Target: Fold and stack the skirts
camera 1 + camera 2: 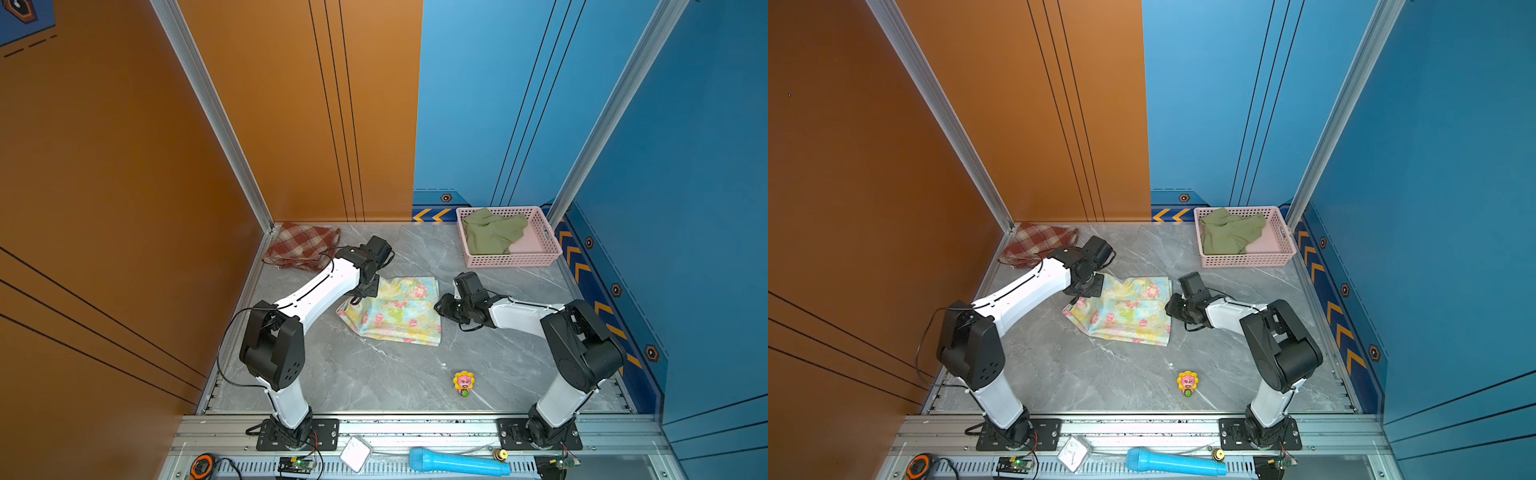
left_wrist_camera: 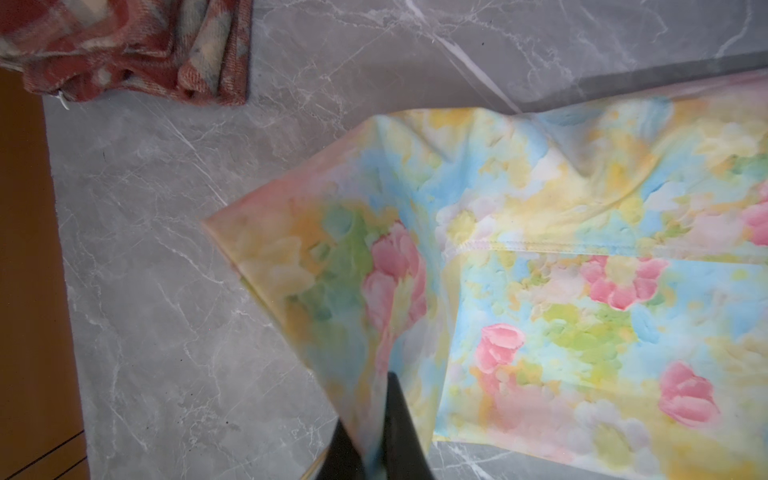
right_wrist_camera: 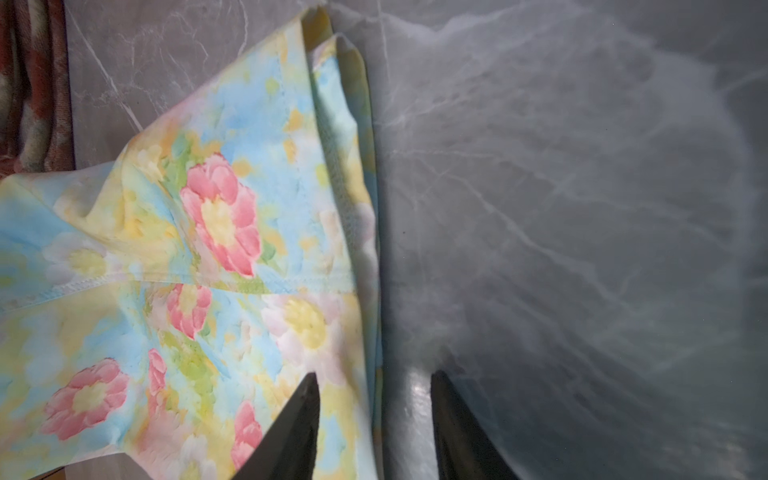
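Note:
The pastel floral skirt (image 1: 395, 311) (image 1: 1125, 309) lies partly folded in mid-table. My left gripper (image 2: 370, 415) is shut on its left corner, and the cloth (image 2: 582, 291) rises pinched between the black fingers. My right gripper (image 3: 374, 374) is open at the skirt's right edge (image 3: 208, 249), one finger over the cloth and one over bare table. In a top view it sits at the skirt's right side (image 1: 440, 305). The red-and-cream plaid skirt (image 1: 303, 245) (image 1: 1034, 243) (image 2: 124, 50) lies bunched in the far left corner. The olive green skirt (image 1: 490, 235) (image 1: 1229, 232) lies crumpled in the basket.
A pink perforated basket (image 1: 515, 261) (image 1: 1246, 261) stands at the far right against the blue wall. A small sunflower toy (image 1: 464, 383) (image 1: 1187, 383) stands near the front. A blue microphone (image 1: 457, 461) lies on the front rail. Walls close in on three sides of the table.

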